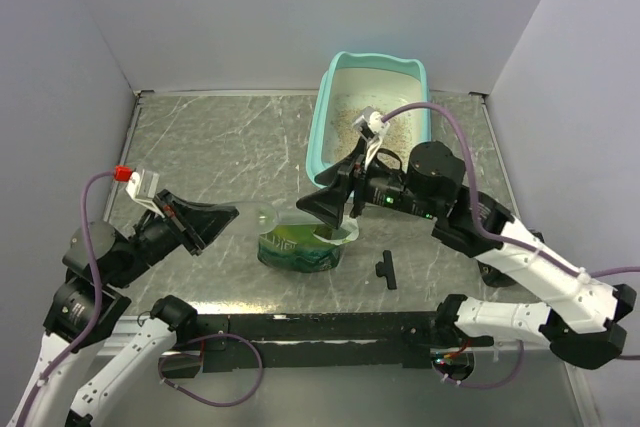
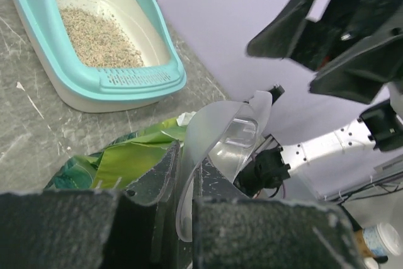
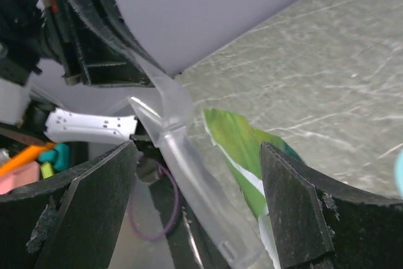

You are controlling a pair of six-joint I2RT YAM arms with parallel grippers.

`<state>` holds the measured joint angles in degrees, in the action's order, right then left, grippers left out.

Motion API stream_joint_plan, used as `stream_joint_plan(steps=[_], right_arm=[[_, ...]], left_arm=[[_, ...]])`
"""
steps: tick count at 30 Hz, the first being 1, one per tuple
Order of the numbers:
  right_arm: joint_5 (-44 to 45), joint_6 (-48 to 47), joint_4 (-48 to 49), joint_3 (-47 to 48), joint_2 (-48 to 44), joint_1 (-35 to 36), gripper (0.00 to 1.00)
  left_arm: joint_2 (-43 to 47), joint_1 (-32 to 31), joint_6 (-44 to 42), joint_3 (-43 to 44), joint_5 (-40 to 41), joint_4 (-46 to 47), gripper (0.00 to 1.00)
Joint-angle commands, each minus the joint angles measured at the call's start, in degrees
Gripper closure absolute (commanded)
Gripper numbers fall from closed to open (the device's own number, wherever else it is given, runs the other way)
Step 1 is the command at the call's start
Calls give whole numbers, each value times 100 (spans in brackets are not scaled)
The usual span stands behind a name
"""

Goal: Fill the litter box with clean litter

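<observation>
The teal litter box [image 1: 322, 117] stands at the back of the table, with beige clean litter [image 1: 352, 127] spread over its white floor. The left wrist view shows the litter box [image 2: 119, 83] and the clean litter [image 2: 94, 36] at the upper left. My left gripper [image 1: 225, 215] [image 2: 187, 155] is shut on one end of a clear plastic scoop [image 1: 272, 215] [image 2: 223, 133]. The scoop [image 3: 182, 155] runs near the fingers [image 3: 302, 212] of my right gripper [image 1: 335, 209] [image 3: 195, 212], which stands open above a green pouch [image 1: 300, 249] [image 3: 242, 146].
A small black T-shaped part [image 1: 386, 269] lies on the table right of the pouch. Pale lavender walls close the table at the back and both sides. A black rail [image 1: 320, 327] runs along the near edge between the arm bases.
</observation>
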<state>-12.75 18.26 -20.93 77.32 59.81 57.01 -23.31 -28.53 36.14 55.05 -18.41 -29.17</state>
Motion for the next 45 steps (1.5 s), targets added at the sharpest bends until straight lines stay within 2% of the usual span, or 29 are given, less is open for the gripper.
stream_joint_plan(steps=[1,14,32,38,42,45], right_arm=[[-1561,977,1958,-796,-294,-603,15],[-2634,2040,3822,-2633,-866,-1535,18],[-2820,2524,4536,-3276,-936,-1667,21],[-2881,2489,4615,-3241,-954,-1676,28],[-2996,2577,4694,-3179,-866,-1676,41],[-2979,2560,4694,-3153,-875,-1676,45]], left_arm=[[108,-3,209,-231,145,1026,99],[99,-12,165,-776,172,1580,99],[-16,-12,420,-1004,-110,2091,99],[2,-12,438,-1110,-118,2126,99],[11,-3,464,-1180,-92,2187,99],[-7,-12,464,-1198,-101,2187,99]])
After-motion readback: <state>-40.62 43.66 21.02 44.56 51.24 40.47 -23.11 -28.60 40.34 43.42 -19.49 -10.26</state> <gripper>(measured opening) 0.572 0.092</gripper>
